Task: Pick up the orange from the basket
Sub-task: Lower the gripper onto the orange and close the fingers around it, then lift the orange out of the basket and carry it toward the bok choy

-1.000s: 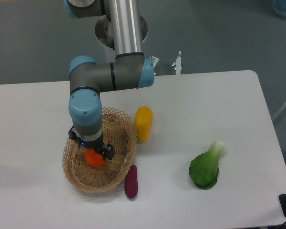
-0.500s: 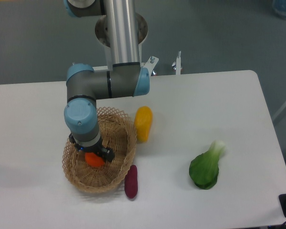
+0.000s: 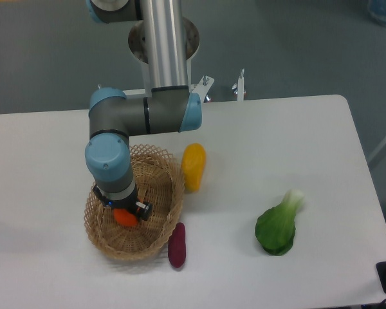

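The orange (image 3: 125, 217) lies in the middle of the oval wicker basket (image 3: 159, 226) at the table's front left. My gripper (image 3: 126, 214) points down into the basket from above, and its blue wrist hides the top of the fruit. One dark finger (image 3: 143, 208) shows just right of the orange. The other finger shows at the left side of the wrist. The jaws straddle the orange and have closed on it, and the fruit still rests on the basket floor.
A yellow mango-like fruit (image 3: 193, 166) lies just right of the basket's rim. A dark purple sweet potato (image 3: 177, 244) sits against the basket's front right edge. A green bok choy (image 3: 278, 224) lies farther right on the white table (image 3: 276, 148).
The arm has shifted slightly left and lowered, bringing the gripper deeper into the basket around the orange. The orange has barely moved.
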Robot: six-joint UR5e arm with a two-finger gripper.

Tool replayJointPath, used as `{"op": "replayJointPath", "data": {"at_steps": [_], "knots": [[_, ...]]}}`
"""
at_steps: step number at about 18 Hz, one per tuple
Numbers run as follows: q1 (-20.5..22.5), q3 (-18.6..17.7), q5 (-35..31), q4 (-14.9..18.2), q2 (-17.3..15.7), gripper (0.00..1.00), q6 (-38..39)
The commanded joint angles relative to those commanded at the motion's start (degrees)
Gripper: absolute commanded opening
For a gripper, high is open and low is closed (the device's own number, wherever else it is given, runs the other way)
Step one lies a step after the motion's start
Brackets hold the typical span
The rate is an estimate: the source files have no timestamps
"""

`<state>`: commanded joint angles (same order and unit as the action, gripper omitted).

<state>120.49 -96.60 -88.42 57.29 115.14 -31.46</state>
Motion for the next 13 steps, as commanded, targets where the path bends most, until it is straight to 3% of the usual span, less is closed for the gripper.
{"op": "replayJointPath", "data": {"at_steps": [2,6,13], "knots": [[2.9,1.8,0.3,4.2,-1.9,0.33,-0.6],[7.7,6.0,1.8,9.1,-3.1,0.34,-1.1],[17.4,6.9,1.1,9.2,-4.9,0.37,-12.8]]}}
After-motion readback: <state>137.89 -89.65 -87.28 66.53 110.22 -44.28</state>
